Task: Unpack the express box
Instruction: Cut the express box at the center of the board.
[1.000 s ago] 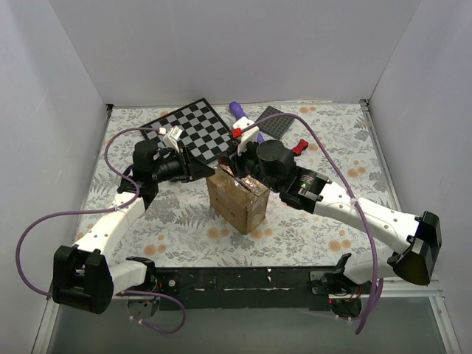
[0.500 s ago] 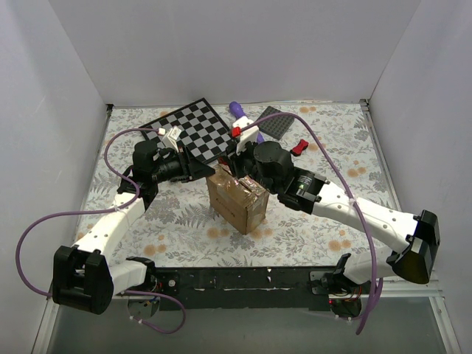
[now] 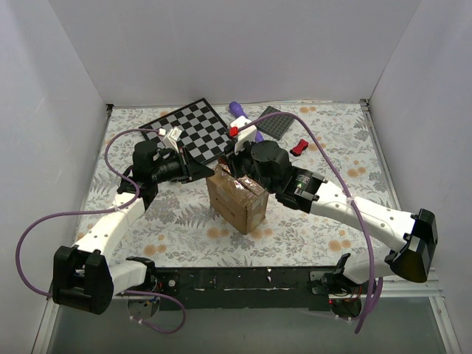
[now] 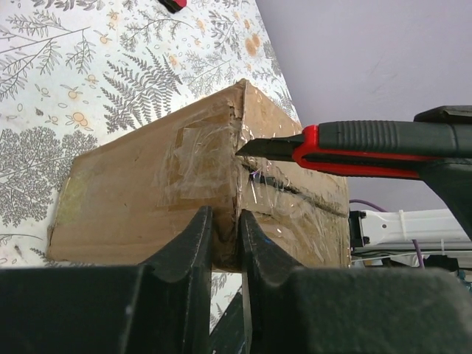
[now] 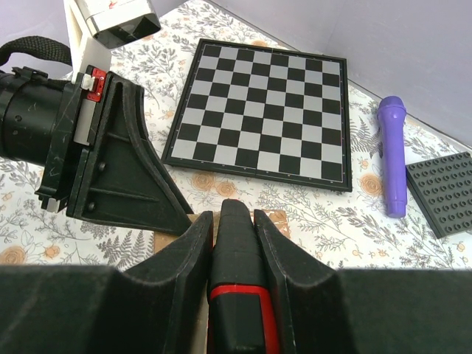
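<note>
The express box (image 3: 237, 203), a small brown carton with shiny tape, stands mid-table with its flaps taped down. My left gripper (image 3: 209, 171) is at its far left corner. In the left wrist view the jaws (image 4: 225, 217) pinch the box's (image 4: 147, 192) corner edge. My right gripper (image 3: 234, 168) hangs over the box top, shut on a red and black utility knife (image 5: 237, 243). The knife's tip (image 4: 243, 147) touches the taped top edge at that corner. A dark slit (image 4: 302, 193) runs along the tape on top.
A checkered board (image 3: 192, 129) lies at the back left, with a purple marker (image 3: 237, 109) and a dark grey studded plate (image 3: 276, 124) behind the box. A small red piece (image 3: 299, 147) lies right of the right wrist. White walls enclose three sides.
The right arm has held the knife in place at the box top. The left jaws have narrowed on the box corner. The box has stayed put.
</note>
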Motion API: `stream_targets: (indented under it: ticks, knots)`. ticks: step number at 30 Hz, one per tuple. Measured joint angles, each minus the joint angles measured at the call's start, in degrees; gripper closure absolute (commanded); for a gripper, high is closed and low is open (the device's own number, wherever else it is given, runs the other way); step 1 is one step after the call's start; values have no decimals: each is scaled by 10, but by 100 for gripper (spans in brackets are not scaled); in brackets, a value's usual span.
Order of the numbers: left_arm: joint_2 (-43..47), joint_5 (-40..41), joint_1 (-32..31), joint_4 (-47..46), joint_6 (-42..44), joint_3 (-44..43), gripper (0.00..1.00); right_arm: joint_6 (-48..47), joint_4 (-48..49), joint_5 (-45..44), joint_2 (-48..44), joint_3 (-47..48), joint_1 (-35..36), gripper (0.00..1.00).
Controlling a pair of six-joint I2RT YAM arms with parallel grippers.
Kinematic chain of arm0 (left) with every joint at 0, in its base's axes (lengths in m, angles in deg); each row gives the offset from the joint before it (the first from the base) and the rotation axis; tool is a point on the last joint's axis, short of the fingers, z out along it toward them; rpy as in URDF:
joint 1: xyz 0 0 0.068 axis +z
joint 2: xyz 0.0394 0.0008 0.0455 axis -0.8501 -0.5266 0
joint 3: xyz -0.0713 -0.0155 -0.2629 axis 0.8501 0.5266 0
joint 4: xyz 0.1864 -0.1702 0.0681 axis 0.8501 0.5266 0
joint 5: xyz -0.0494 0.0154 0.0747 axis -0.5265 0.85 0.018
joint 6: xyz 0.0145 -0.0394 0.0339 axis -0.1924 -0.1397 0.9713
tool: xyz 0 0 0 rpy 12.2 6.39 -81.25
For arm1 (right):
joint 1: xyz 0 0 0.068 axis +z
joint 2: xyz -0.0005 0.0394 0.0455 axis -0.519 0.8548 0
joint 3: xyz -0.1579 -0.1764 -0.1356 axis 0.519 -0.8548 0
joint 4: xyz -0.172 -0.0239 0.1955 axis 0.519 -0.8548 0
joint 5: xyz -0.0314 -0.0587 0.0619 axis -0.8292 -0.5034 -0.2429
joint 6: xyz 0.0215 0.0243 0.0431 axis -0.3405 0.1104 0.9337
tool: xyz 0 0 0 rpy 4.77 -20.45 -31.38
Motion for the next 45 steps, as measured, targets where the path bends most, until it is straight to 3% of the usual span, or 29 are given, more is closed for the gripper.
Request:
stream_targets:
  ticks: [1, 45]
  knots:
    - [0, -1, 0, -2, 0, 0, 100, 0, 0, 0, 1, 1, 0, 99]
    - [0, -9, 0, -26, -9, 7, 100, -45, 21, -85, -20, -26, 56, 99]
